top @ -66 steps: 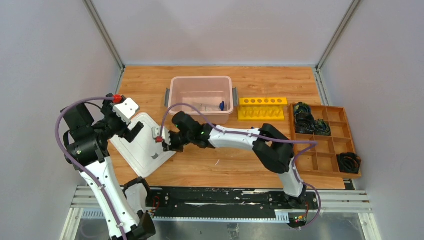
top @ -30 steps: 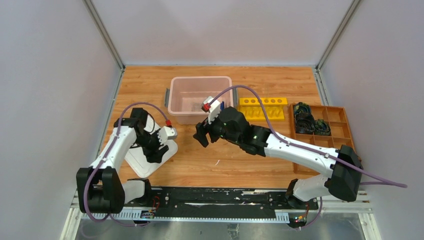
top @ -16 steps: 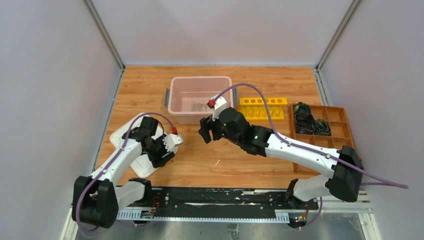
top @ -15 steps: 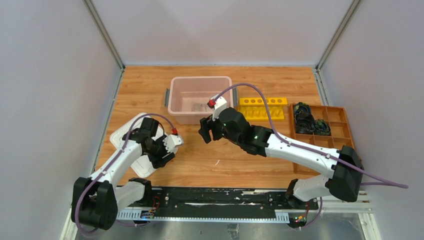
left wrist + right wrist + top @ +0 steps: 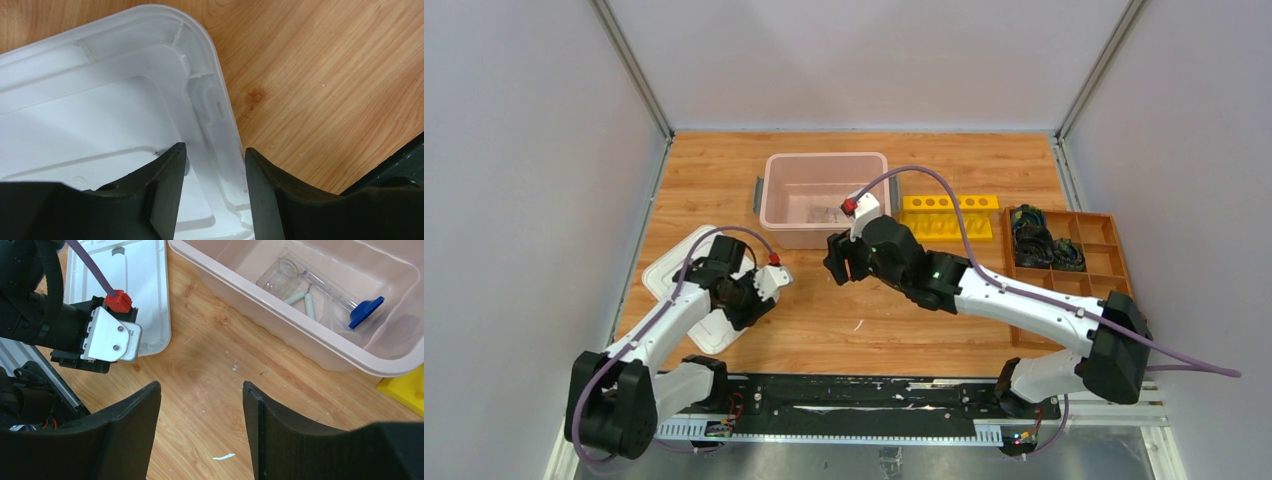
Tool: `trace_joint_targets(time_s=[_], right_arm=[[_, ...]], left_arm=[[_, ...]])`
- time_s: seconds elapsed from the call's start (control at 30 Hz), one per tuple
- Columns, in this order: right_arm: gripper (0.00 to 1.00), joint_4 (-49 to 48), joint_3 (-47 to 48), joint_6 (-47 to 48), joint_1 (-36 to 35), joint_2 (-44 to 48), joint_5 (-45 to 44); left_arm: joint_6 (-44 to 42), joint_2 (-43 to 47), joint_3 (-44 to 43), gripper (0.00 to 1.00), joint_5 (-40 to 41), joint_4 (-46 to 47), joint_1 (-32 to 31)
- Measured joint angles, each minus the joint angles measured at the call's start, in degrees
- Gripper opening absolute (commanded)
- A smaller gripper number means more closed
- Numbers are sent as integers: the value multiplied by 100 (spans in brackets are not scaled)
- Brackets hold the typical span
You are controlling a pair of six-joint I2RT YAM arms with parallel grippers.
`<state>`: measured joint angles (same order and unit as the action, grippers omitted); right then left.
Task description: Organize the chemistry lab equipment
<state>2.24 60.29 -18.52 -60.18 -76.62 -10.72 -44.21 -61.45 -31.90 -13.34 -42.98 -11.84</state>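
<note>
The pink bin [image 5: 320, 342] holds a clear cup [image 5: 281, 271], a clear blue-capped tube [image 5: 367, 309] and a small white piece [image 5: 300, 297]. In the top view the bin [image 5: 769, 195] stands at the back centre. My right gripper [image 5: 201, 410] hangs open over bare wood just in front of it, with nothing between its fingers. The bin's white lid [image 5: 100, 100] lies flat at the left. My left gripper [image 5: 214, 165] is open, its jaws on either side of the lid's right rim, near a corner. From above, the left gripper [image 5: 744, 308] is at the lid's [image 5: 664, 275] near right edge.
A yellow rack [image 5: 949, 215] with a row of holes stands right of the bin. A wooden compartment tray [image 5: 1079, 300] with black coiled items is at the far right. A small white sliver [image 5: 223, 456] lies on the wood. The black rail [image 5: 874, 395] runs along the near edge.
My left arm has swung down and right over the lid's near right edge, and its jaws have narrowed. My right gripper has shifted slightly right and opened.
</note>
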Motion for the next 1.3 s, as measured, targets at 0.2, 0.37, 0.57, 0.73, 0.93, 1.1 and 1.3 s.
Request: trace_joint_targets(time_s=[0.2,0.37,0.57,0.73,0.93,1.1,1.3], right_arm=[[65,42,-92,-17,0,81,-9],[64,55,-103,-48,0,83,-9],[62,81,-114,-98,0,98,-33],[61,85,-116,-116,0,153,-52],[59,85,-116,-122,0,203,-151],[59,94,-133,-101,0,229,-190],[68,85,-133,173,0,280,-151]], left_arm=[[304,326,0,59,37,63,-354],[459,505,7,56,166,94,-658],[538,168,166,49,463,164,-680],[566,-96,116,38,605,308,-706],[603,-442,26,5,748,509,-761],[616,-450,26,0,1283,638,-765],[483,15,-280,0,1655,50,-780]])
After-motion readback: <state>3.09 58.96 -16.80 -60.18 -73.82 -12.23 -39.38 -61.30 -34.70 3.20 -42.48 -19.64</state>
